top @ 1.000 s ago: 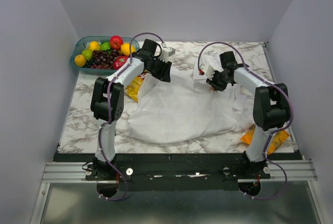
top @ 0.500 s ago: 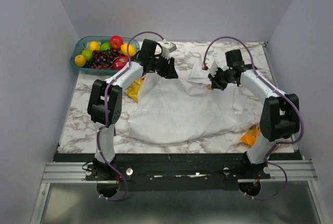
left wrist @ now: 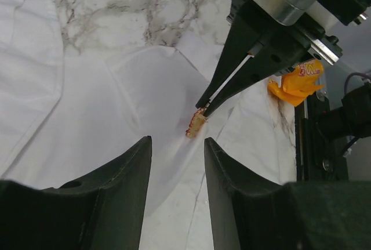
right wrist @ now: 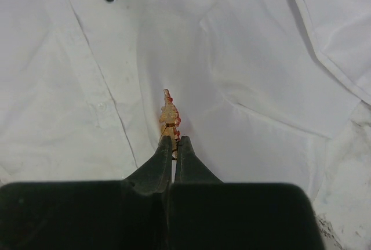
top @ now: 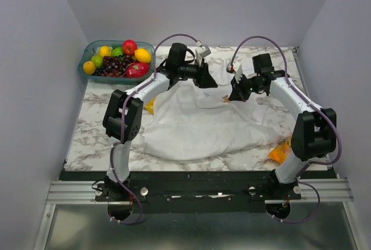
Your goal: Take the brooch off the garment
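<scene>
Over the far half of the desk, both arms reach inward above the garment, a large white shirt spread in loose folds across the marble top. The right end effector has its fingers pinched together on the brooch — a tiny orange-gold piece that sticks out past the fingertips, with the white cloth right behind it. From the left wrist view the same pinch shows from the side: the dark tapered fingers slant down and meet at the upper end of the brooch, whose lower end lies against or just above the shirt. Whether it is attached to the cloth I cannot tell. In the overhead view the brooch sits near the shirt's far edge, between the two wrists.

The left end effector hangs above the shirt just beside it, fingers spread apart with nothing between them — only the garment below.

An orange snack packet lies at the shirt's near right corner, by the right arm's base. A yellow chip bag peeks out from under the shirt's left edge. A bowl of fruit stands in the far left corner, well apart from the shirt.
</scene>
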